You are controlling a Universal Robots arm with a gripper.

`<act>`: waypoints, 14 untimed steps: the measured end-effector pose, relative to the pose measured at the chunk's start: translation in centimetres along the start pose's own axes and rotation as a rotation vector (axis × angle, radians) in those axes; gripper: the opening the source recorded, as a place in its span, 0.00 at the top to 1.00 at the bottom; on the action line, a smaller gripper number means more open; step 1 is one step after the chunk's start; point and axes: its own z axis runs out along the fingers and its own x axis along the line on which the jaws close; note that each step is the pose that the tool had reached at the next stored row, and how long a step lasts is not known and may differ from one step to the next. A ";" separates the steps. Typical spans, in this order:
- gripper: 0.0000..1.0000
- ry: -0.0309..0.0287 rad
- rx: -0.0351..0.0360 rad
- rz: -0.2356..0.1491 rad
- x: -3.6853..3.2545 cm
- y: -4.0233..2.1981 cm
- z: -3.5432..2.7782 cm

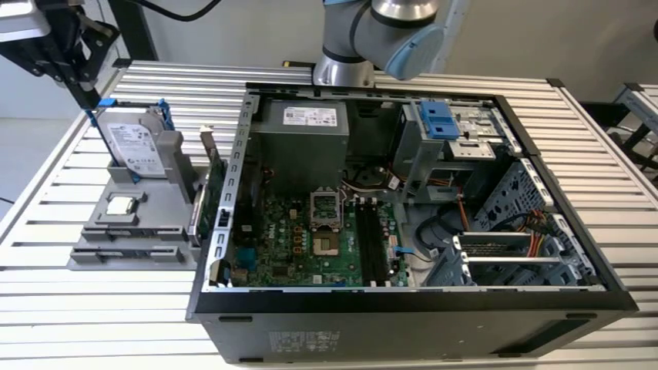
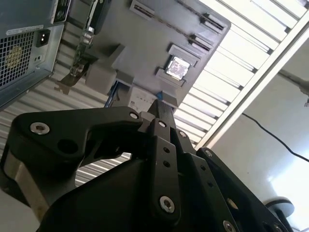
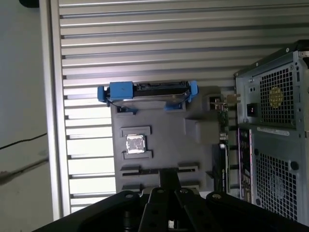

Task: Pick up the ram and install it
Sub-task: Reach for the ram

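Note:
My gripper [image 1: 98,99] hangs high over the far left of the table, above a grey parts holder [image 1: 103,250]. Its long black fingers come together into one narrow bar, shut, with nothing visible between them. In both wrist views the gripper [image 3: 169,175] [image 2: 159,102] points down over the holder [image 3: 164,140]. The ram is hidden or out of view. The open computer case [image 1: 411,308] lies to the exterior view's right, with black memory slots [image 1: 372,243] on its green motherboard.
A silver blue-framed hard drive [image 1: 134,142] [image 3: 147,92] stands upright at the holder's far end. A processor chip [image 1: 122,206] [image 3: 135,144] lies in the holder's middle. A green expansion card [image 1: 213,189] stands between holder and case. The arm's base [image 1: 344,69] sits behind the case.

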 end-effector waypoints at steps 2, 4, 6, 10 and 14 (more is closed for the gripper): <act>1.00 0.0000 0.0000 0.000 0.03 -0.15 -0.01; 1.00 0.0001 0.0000 0.000 0.04 -0.23 -0.01; 1.00 0.0000 0.0001 0.000 0.03 -0.23 -0.02; 1.00 0.0001 0.0001 0.000 0.03 -0.26 -0.02; 1.00 0.0001 0.0001 0.000 0.02 -0.51 -0.02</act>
